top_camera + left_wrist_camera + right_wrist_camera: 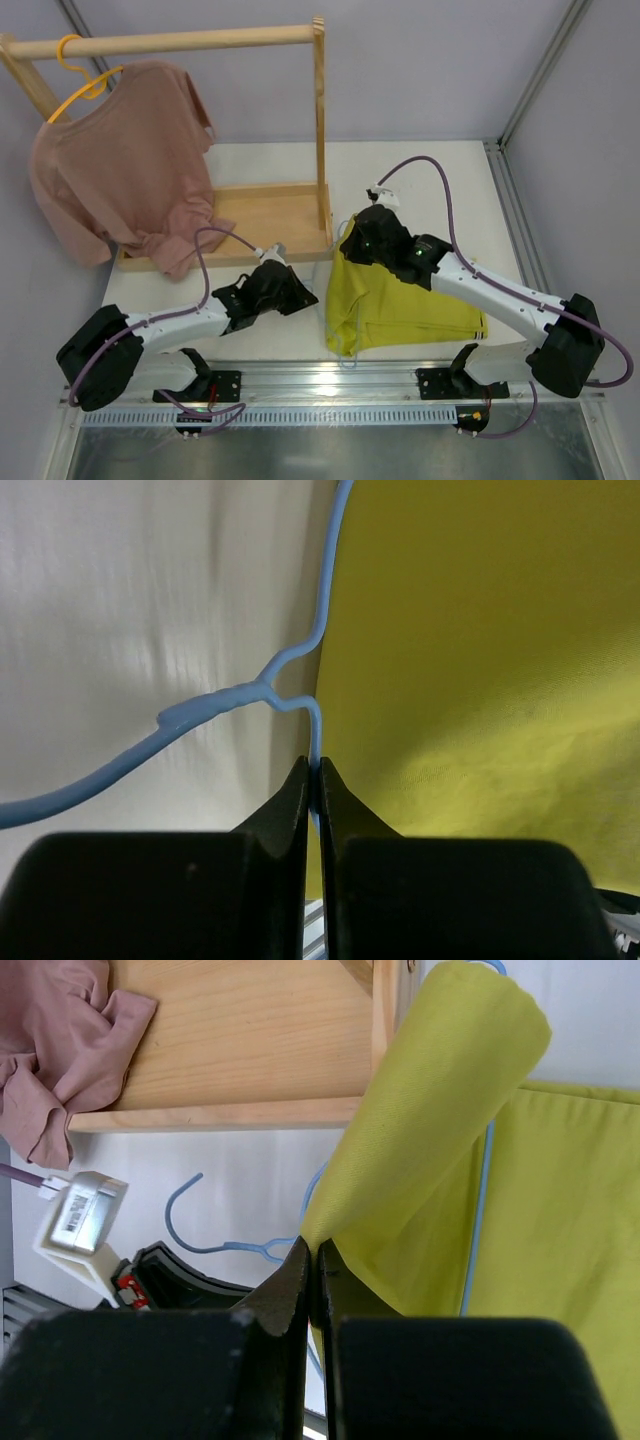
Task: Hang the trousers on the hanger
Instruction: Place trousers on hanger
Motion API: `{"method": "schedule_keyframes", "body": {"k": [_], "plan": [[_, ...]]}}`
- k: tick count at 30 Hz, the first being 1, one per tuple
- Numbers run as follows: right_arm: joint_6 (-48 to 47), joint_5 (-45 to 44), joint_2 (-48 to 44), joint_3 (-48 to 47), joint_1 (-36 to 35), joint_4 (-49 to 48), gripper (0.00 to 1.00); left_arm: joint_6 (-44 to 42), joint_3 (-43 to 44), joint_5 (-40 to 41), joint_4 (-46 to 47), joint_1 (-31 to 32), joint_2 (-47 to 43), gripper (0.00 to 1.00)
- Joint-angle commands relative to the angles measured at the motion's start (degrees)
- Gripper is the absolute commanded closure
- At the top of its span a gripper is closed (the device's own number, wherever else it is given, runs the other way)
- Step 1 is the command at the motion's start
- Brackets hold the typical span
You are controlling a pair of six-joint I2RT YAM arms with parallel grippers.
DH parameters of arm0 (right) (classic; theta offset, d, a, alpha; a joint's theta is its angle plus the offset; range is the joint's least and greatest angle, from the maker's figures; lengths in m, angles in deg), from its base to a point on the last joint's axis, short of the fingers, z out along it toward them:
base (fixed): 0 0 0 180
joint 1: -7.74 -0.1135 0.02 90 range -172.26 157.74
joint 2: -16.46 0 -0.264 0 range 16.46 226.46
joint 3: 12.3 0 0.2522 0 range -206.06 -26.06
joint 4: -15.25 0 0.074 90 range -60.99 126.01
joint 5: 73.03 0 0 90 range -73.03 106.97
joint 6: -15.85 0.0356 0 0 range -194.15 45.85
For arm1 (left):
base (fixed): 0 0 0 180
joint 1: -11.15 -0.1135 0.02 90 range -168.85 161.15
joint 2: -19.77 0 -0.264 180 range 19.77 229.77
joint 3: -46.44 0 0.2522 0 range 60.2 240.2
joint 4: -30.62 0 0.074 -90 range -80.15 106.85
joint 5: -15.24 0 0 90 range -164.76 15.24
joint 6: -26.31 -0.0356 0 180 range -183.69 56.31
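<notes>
A: Starting close in, what worries you most?

B: The left fingers (298, 800) are shut on the thin light-blue wire clothes hanger (215, 705). They pinch a single slim strand just below the point where the wires twist together. A wire that thin could swivel or slide in the pinch if the cloth drags on it.

A: And the cloth?

B: The long bright yellow-green cloth trousers (400, 300) lie folded on the white bench (490, 220) in front of the right arm, with the hanger at their left edge. The right fingers (296, 1272) are clamped on the tip of one raised fold. It is a small bite. I judge that the fold could pull free, or that the whole heap could shift and carry the hanger along.

A: Anything farther back?

B: The raised fold hangs just beside the base corner of the light wooden clothes rack (320, 120), and a swing that way could snag it. The dusty-pink T-shirt (120, 170) on its thick yellow hanger (82, 80) is well apart, so it is no concern.

A: What can't you make out?

B: From above, the two arms and the cloth hide part of the blue hanger. The right wrist view shows a blue strand running across the yellow cloth, but I can't tell whether any cloth goes through the hanger's frame. I can't pick out the waistband, and the hanger's far end is cut off.
</notes>
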Motion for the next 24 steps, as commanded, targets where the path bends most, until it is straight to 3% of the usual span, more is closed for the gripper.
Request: {"method": "schedule_keyframes", "body": {"k": [1,9,14,20,22,24], "plan": [[0.81,-0.79,-2.37,-2.39,-0.33,-4.89,0.96,1.33,-0.41,0.67,6.70,2.24,2.70,1.00],[0.19,0.35,-7.19,-0.99,-0.41,-0.95,0.96,2.21,-1.56,6.21,3.46,3.13,3.32,1.00],[-3.84,-5.16,-17.54,4.02,0.81,8.16,0.96,2.90,-2.34,6.39,4.68,3.65,5.95,1.00],[-7.01,-8.69,-28.62,8.75,14.23,21.97,0.96,4.84,-1.82,8.75,3.55,4.27,11.14,1.00],[-6.23,-12.46,-29.96,10.34,16.98,24.80,0.96,5.81,-1.56,10.25,0.48,4.27,11.41,1.00],[-6.49,-10.91,-30.14,13.59,20.22,25.26,0.96,5.90,-0.95,12.45,-1.46,4.27,11.15,1.00]]}}
